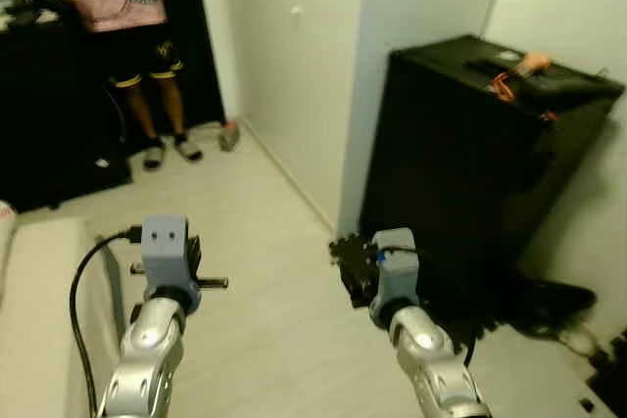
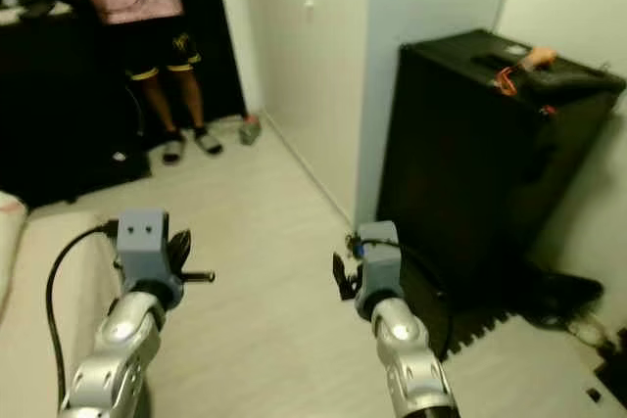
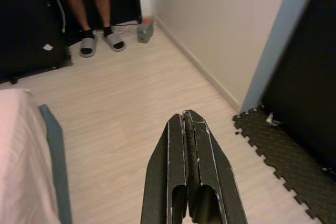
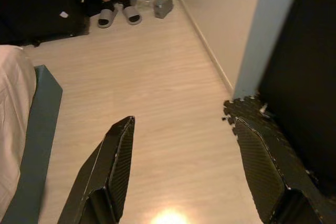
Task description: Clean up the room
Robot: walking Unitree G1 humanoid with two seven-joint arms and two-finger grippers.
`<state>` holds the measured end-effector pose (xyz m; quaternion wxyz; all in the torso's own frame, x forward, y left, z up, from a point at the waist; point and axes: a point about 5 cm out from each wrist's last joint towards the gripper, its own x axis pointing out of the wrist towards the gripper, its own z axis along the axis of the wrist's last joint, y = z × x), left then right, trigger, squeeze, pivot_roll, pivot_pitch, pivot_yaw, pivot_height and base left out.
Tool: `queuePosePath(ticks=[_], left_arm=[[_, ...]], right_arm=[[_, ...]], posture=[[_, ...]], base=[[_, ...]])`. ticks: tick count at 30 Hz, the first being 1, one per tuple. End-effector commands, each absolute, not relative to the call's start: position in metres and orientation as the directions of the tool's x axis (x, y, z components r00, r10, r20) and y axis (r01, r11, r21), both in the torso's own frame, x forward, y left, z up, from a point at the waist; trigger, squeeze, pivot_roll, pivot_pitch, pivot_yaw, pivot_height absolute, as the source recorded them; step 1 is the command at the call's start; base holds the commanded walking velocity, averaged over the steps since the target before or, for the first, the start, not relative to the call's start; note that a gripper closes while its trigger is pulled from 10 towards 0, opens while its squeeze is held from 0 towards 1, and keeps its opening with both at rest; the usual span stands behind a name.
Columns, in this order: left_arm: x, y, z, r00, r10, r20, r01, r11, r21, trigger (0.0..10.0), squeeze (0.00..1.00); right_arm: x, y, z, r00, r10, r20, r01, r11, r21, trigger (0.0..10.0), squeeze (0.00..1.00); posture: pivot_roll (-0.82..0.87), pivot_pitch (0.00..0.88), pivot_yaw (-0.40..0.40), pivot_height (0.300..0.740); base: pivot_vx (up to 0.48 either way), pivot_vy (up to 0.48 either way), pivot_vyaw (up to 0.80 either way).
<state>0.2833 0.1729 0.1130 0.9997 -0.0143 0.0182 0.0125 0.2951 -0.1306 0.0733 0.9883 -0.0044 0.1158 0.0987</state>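
A small grey box with an orange top (image 1: 229, 135) lies on the pale floor against the white wall, next to a person's feet. An orange-handled object (image 1: 517, 70) rests on top of the tall black cabinet (image 1: 470, 163). Both arms are held out low over the floor. My left gripper (image 3: 188, 116) is shut, its two fingers pressed together with nothing between them. My right gripper (image 4: 184, 124) is open and empty, with floor showing between its fingers (image 4: 118, 150). It hovers near the cabinet's front corner (image 1: 355, 263).
A person (image 1: 118, 7) in a pink shirt and grey slippers stands in the dark doorway ahead left. A pale mattress (image 1: 39, 291) with a dark frame lies at my left. Black foam mat tiles (image 3: 278, 156) cover the floor by the cabinet. A white scrap (image 1: 102, 162) lies near dark furniture.
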Motion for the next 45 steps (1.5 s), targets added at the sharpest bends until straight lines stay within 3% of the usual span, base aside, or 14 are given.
queuePosePath(ticks=[1,45], left_arm=[[0.2806,0.1741,0.11,0.998,0.032,-0.053,-0.033,0.999,-0.028,10.0,0.0],[0.2786,0.1758,0.1103,0.998,0.031,-0.055,-0.033,0.999,-0.034,10.0,0.0]], right_arm=[[0.2947,-0.1306,0.0726,0.953,0.194,-0.233,-0.194,0.981,0.023,10.0,0.0],[0.2919,-0.1275,0.0704,0.948,0.21,-0.241,-0.209,0.978,0.031,10.0,0.0]], posture=[[-0.01,0.026,0.019,0.74],[-0.01,0.033,0.017,0.74]], base=[[0.337,0.0,0.0],[0.342,0.0,0.0]])
